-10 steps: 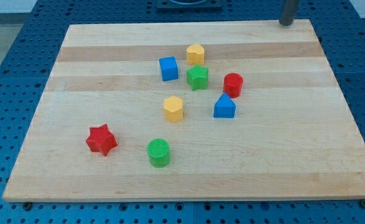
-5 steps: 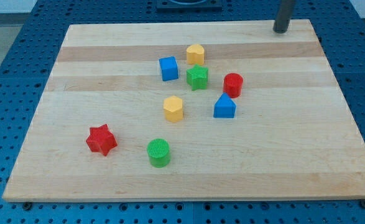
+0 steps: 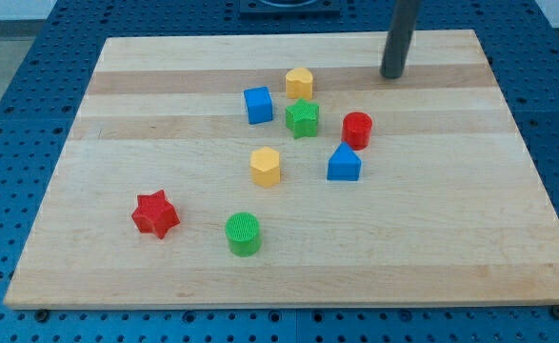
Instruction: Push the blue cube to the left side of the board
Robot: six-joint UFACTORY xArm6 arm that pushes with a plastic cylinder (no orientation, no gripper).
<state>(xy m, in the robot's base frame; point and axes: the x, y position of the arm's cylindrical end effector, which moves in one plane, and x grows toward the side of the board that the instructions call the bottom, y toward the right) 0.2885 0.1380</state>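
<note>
Nearest the view's bottom, a green cylinder [image 3: 243, 233] stands on the wooden board [image 3: 431, 229], with a red star [image 3: 155, 213] just to its left and slightly farther up. Both sit apart from the other blocks.

Farther up, near the board's middle, a yellow hexagonal block [image 3: 266, 166] stands alone, and to its right sits a blue block with a peaked top [image 3: 344, 163] — roughly house-shaped. Just above that one, close to its upper right corner, is a red cylinder [image 3: 357, 130].

Farther still, a green star [image 3: 302, 118] sits between the red cylinder and the blue cube [image 3: 257, 105]. The blue cube, the block named in the task, lies near the board's centre line, a little toward the view's top, just beside the green star's left and well apart from the board's left edge. Above the green star, very close to it, is a yellow heart-like block [image 3: 300, 83].

Farthest, my tip [image 3: 391, 75] rests on the board near the top edge, to the view's right of the yellow heart-like block and above the red cylinder — well apart from the blue cube and touching no block. The arm ends in a plain rod, so there is no pincer to be apart or together.
</note>
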